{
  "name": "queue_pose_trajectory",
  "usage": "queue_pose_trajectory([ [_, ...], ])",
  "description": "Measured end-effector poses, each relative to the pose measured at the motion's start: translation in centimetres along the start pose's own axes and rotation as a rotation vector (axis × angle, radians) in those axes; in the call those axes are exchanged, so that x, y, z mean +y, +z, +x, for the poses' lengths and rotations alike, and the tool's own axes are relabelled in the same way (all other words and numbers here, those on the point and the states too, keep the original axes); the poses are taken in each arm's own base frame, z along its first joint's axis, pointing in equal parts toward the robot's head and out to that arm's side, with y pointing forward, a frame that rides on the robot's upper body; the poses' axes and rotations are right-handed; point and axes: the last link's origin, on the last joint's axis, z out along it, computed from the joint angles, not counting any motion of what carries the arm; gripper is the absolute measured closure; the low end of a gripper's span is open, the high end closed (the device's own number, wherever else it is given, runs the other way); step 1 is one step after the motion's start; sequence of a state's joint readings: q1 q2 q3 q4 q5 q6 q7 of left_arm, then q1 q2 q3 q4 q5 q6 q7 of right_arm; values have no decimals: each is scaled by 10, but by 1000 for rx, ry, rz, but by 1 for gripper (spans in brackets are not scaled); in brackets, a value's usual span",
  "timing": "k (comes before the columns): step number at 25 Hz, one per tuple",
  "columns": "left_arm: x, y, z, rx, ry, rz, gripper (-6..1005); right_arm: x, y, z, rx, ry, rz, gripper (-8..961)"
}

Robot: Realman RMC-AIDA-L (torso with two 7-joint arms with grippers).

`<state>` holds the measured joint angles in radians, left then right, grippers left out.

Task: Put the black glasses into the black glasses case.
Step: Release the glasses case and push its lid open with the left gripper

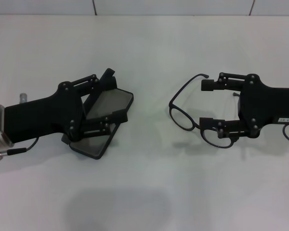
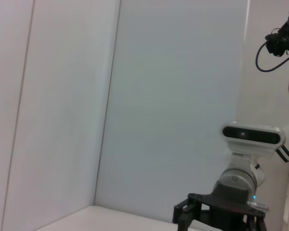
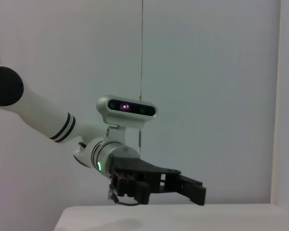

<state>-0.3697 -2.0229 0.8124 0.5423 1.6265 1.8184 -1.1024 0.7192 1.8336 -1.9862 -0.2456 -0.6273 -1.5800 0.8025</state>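
Head cam only: left claw (image 1: 113, 98) spread over open black glasses case (image 1: 106, 120), right claw (image 1: 208, 104) spread beside black glasses (image 1: 183, 115).

Bare table (image 1: 149, 192) between black glasses case (image 1: 103, 113) and black glasses (image 1: 185, 108); gap seemingly unobstructed.

White tabletop (image 1: 149, 192), matte, evenly lit; soft grey shadow patch on it near its front edge. Beyond the table's far edge, a pale wall (image 1: 173, 6) split by thin dark vertical seams. Around the table, plain white panel walls (image 2: 178, 96) meet at a corner; one panel seam (image 3: 142, 48) runs vertically.
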Motion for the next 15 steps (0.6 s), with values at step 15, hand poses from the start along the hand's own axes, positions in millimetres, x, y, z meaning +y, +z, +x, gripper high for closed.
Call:
queue_pose_trajectory([
  [15,-21,2,9,-25,-92,71,174,4,0,4,-10,2,13,179],
])
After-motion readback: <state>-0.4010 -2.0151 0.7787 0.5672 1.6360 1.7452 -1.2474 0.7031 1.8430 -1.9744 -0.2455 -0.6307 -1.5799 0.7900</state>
